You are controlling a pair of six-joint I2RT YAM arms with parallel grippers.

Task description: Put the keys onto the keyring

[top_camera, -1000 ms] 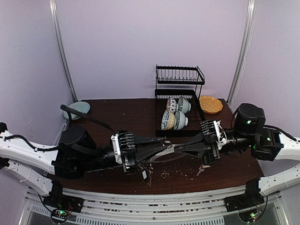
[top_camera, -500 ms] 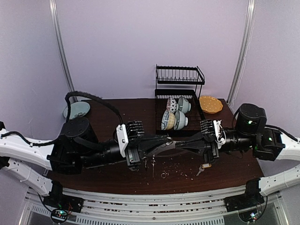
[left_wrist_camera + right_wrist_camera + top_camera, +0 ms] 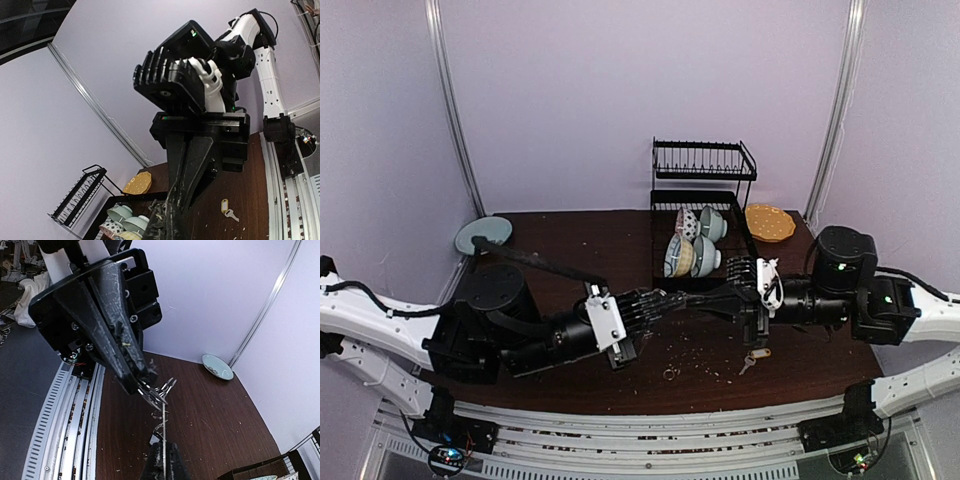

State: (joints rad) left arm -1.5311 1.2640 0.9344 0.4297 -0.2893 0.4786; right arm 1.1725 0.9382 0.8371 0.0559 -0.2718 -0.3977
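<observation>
The keyring (image 3: pixel 164 422) shows edge-on as a thin grey hoop held in the air between both arms, with small rings (image 3: pixel 161 415) dangling from it. My right gripper (image 3: pixel 164 456) is shut on its lower part. My left gripper (image 3: pixel 143 383) is shut on its upper end, where the metal splays. From above, the left gripper (image 3: pixel 670 298) and right gripper (image 3: pixel 717 297) meet tip to tip in front of the rack. The keys (image 3: pixel 754 358), a silver key with a yellow tag (image 3: pixel 224 205), lie on the brown table (image 3: pixel 570 250) below the right arm, apart from both grippers.
A black dish rack (image 3: pixel 703 190) with several bowls (image 3: pixel 695 250) stands just behind the grippers. A yellow plate (image 3: pixel 770 222) lies to its right and a teal plate (image 3: pixel 484 235) at the far left. A tiny loose ring (image 3: pixel 670 374) and crumbs lie near the front.
My left gripper has swung right and up, and closed on the keyring. The hoop has stayed in the air between both grippers. The keys have stayed put.
</observation>
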